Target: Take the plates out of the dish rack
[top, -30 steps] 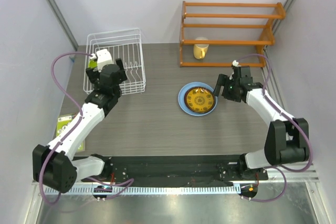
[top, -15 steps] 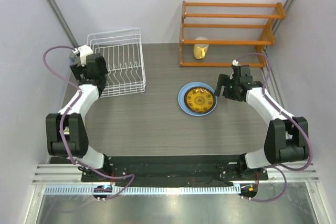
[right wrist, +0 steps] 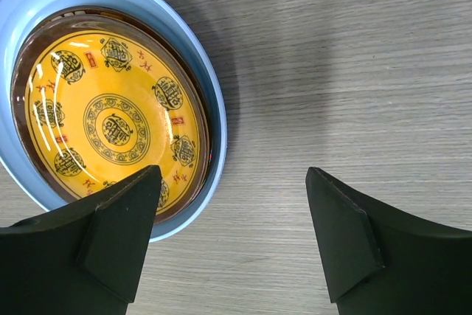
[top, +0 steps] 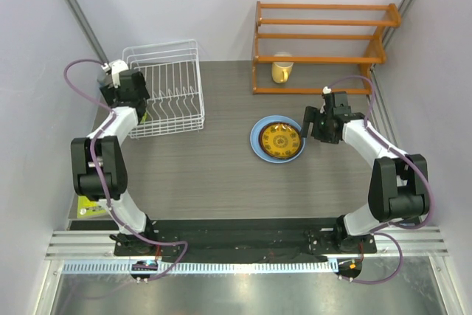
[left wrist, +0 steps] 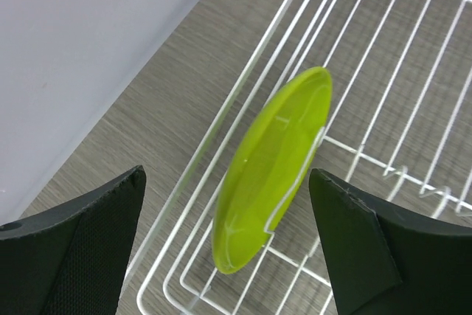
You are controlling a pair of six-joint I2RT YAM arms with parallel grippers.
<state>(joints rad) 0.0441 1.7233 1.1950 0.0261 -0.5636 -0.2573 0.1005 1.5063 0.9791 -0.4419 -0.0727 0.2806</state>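
Note:
A lime green plate [left wrist: 273, 167] stands on edge between the prongs at the left end of the white wire dish rack [top: 166, 53], whose wires also show in the left wrist view [left wrist: 237, 94]. My left gripper [top: 127, 92] is open just above that plate [left wrist: 225, 182], with one jaw on each side and neither touching it. A light blue plate [top: 256, 142] lies flat on the table with a dark red plate [right wrist: 198, 101] and an amber-yellow patterned plate [top: 282, 139] stacked in it. My right gripper [top: 313, 125] is open and empty beside the stack's right edge [right wrist: 232, 182].
An orange wooden slatted shelf [top: 324, 42] stands at the back right with a yellow mug [top: 281, 70] under it. A green and white object [top: 90, 208] lies on the table's front left corner. Grey walls close in on both sides.
My left arm has swung from the rack's front left corner round to its left end, over the green plate. My right gripper has barely moved.

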